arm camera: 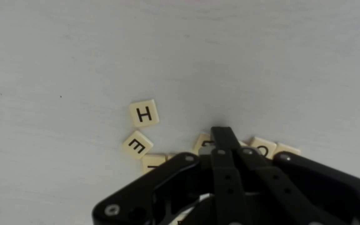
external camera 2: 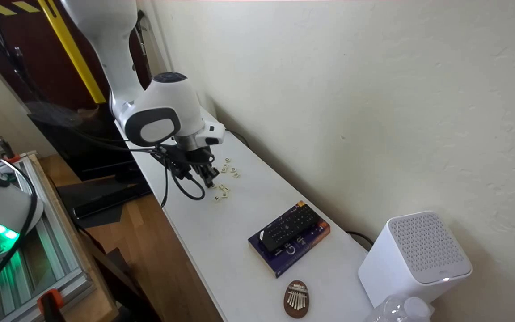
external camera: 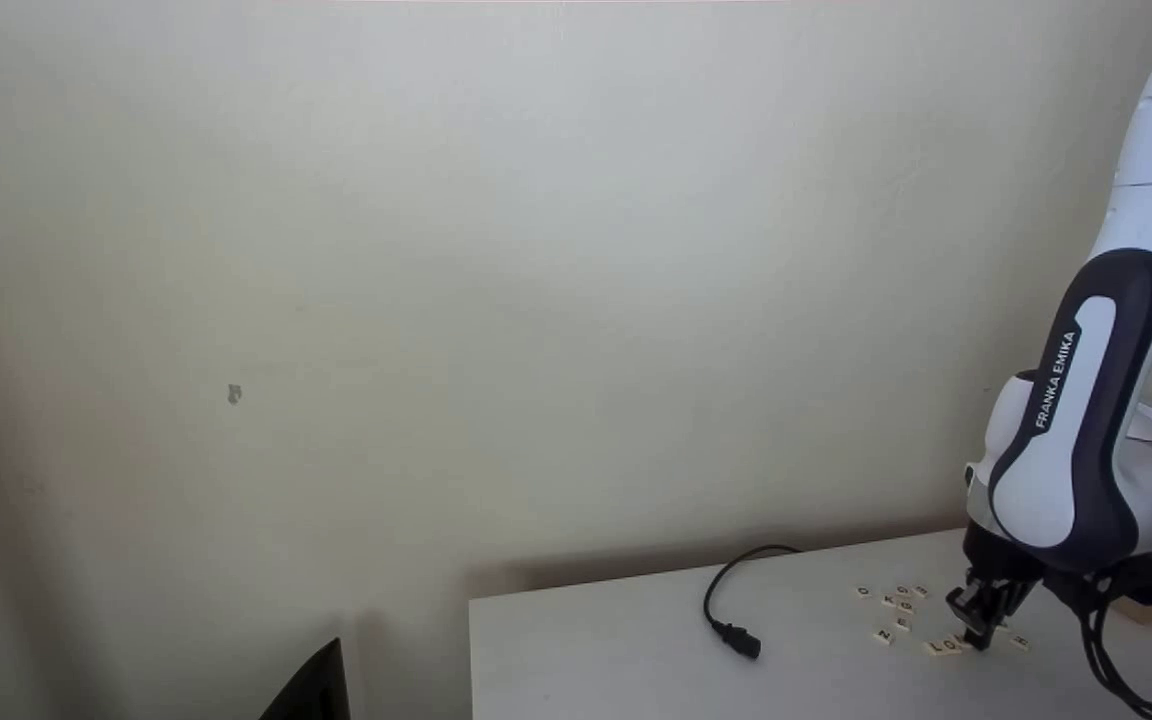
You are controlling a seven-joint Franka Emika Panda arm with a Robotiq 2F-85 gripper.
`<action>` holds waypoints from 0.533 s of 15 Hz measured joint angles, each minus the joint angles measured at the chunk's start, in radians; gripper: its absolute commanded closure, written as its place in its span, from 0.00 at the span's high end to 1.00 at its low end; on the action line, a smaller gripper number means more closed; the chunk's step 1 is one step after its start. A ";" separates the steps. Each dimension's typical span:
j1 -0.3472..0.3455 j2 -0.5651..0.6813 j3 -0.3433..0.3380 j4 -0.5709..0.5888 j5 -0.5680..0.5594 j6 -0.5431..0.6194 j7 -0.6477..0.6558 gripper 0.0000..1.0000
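My gripper is shut, with its black fingertips together low over the white table. Its tips also show in both exterior views. Cream letter tiles lie around it. In the wrist view an H tile and an E tile lie left of the fingers. A tile with a bar-like mark lies just below the E. A partly covered tile is right beside the fingertips. An O tile lies to the right. The fingers hide other tiles; I cannot tell whether the tips touch one.
The white table runs along a wall. More loose tiles lie toward the wall. A black cable plug lies beyond. A dark book bears a black keypad. A thumb piano, white box and bottle stand nearby.
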 measured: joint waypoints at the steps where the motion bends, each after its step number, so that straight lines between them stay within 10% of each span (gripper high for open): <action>1: 0.000 -0.001 0.000 0.000 0.000 -0.003 0.000 0.00; 8: 0.001 -0.002 -0.001 0.000 0.000 -0.009 -0.003 0.00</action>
